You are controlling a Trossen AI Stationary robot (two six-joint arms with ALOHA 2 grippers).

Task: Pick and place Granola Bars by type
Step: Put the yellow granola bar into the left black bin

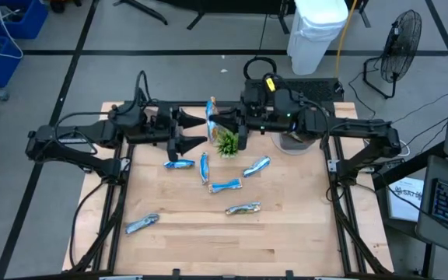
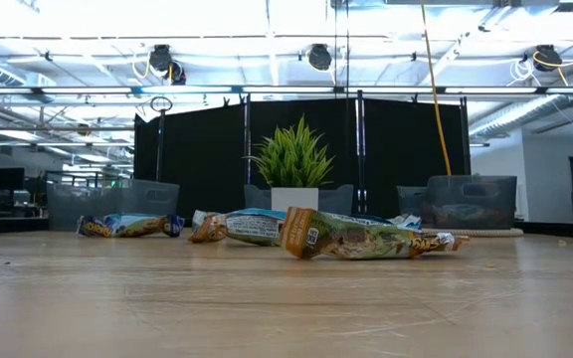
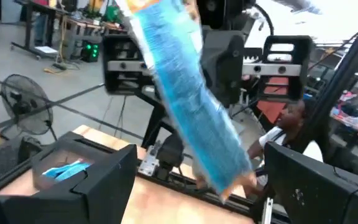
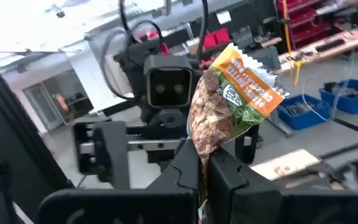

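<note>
A small green plant (image 1: 226,143) in a white pot (image 2: 294,199) stands at the far middle of the wooden table (image 1: 286,233), with a fan (image 1: 401,37) and a white bin (image 1: 317,31) on the floor beyond.

Bright ceiling strip lights (image 2: 267,45) glared white in the low view, while the blue wrapped bar (image 3: 185,93) was blurred close to the left wrist camera.

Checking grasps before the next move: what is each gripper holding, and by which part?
The right gripper pinches one granola bar by its middle, the rest sticking out. The left gripper is open, holding nothing.
</note>
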